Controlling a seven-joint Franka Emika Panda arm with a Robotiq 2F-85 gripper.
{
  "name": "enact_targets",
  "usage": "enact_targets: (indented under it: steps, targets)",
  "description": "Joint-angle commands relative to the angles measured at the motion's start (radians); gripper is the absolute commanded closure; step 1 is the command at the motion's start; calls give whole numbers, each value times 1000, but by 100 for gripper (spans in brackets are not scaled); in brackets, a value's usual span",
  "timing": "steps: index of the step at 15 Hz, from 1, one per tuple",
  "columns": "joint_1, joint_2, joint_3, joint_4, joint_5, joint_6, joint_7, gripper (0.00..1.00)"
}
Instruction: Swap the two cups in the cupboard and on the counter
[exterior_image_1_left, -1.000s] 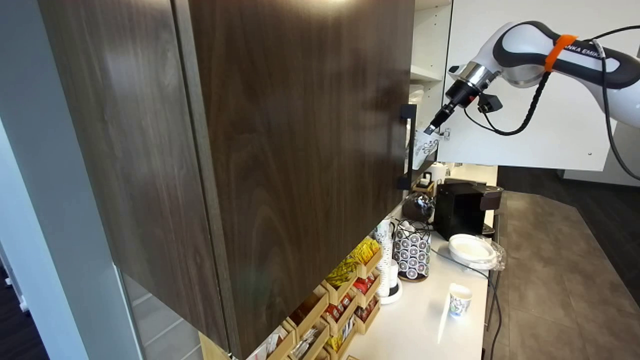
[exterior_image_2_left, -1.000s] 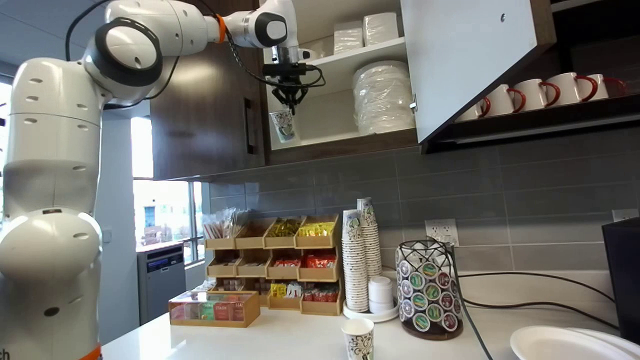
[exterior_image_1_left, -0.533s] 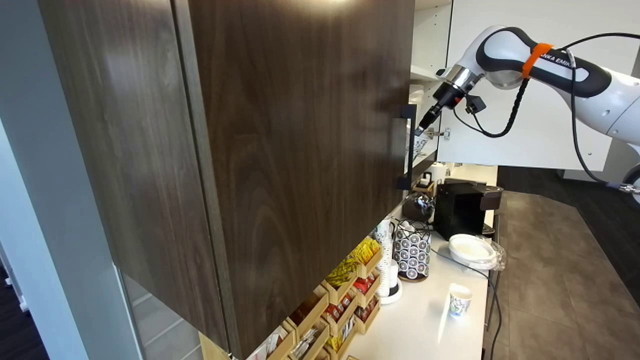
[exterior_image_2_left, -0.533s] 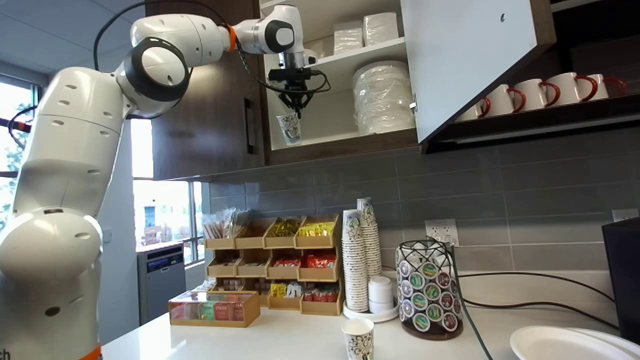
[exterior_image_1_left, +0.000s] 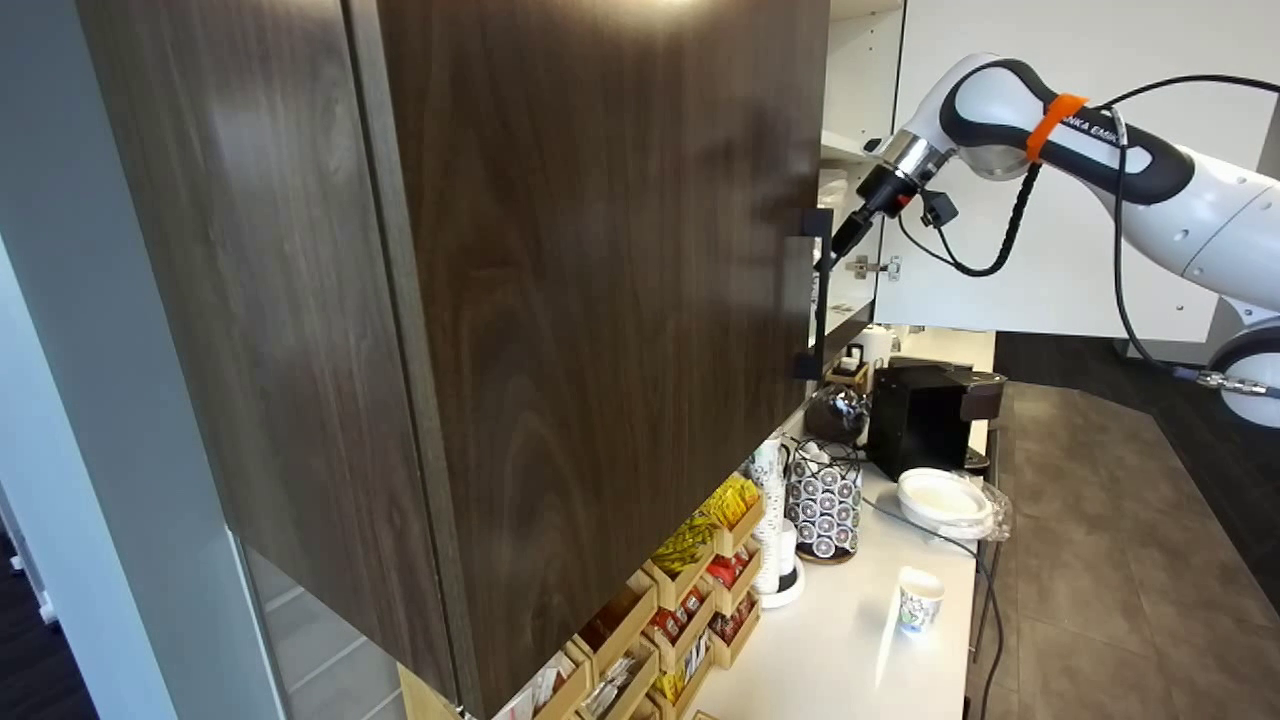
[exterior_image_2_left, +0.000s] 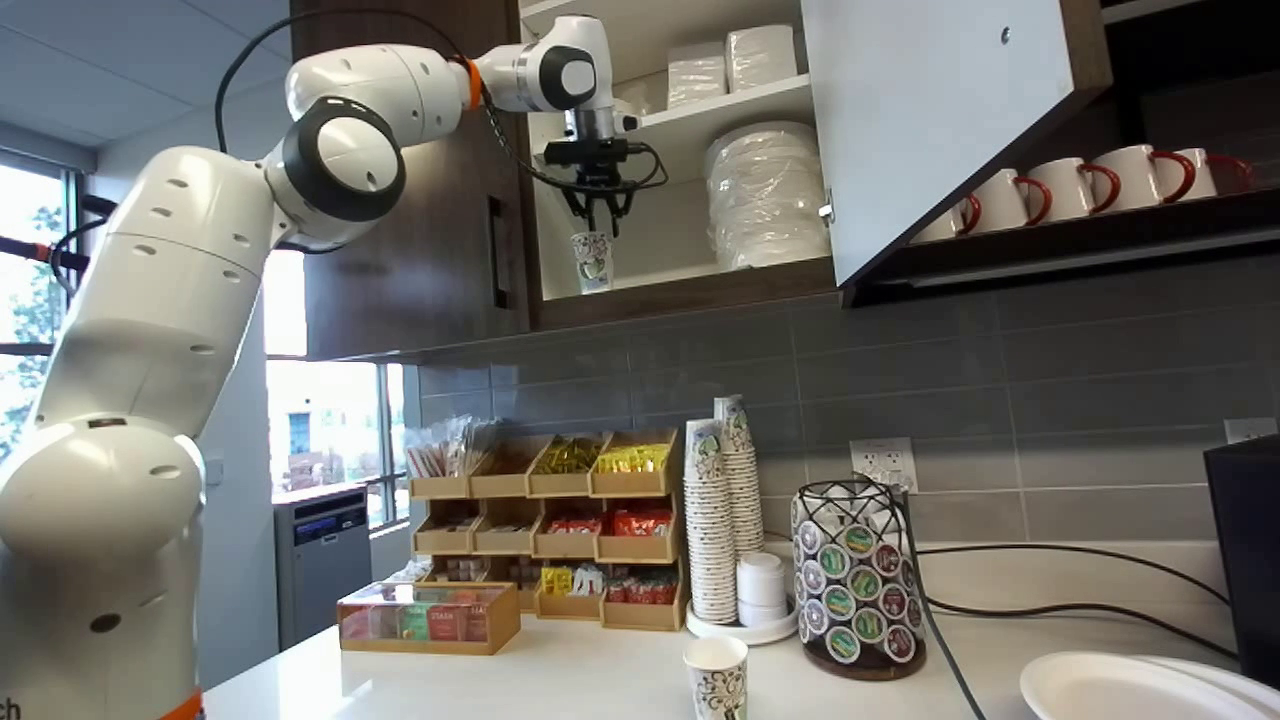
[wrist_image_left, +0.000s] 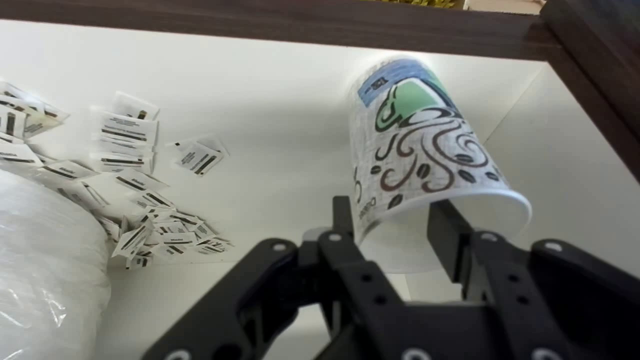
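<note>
Your gripper (wrist_image_left: 393, 212) is at the rim of the shelf cup (wrist_image_left: 420, 145): jaws apart, one inside the mouth, one outside, cup wall between. Contact with the wall: cannot tell. That cup stands about upright on the bottom shelf of the dark-wood cupboard (exterior_image_2_left: 700, 291), near edge, left end in an exterior view; plastic-wrapped stack (exterior_image_2_left: 765, 195) farther right, paper packets (wrist_image_left: 127, 132) on the same shelf. Your counter cup (exterior_image_2_left: 718, 680) stands upright on the white counter (exterior_image_2_left: 590, 680), left of and nearer than the capsule holder (exterior_image_2_left: 865, 672).

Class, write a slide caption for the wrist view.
Open hand at the rim of a patterned cup inside the cupboard, packets scattered at picture left.
</note>
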Motion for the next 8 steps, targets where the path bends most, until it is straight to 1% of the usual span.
enact_targets:
  steps: [1,2,3,4,8]
  targets:
    - [1,42,-1,85,-8,-43,25,23]
    - [-2,39,-1,90,-7,-41,17,15]
    - [-4,33,-3,91,-12,-44,5,8]
    - [-13,25,-2,87,6,-32,0,0]
    - [-47,-33,-7,57,33,-12,-29,0]
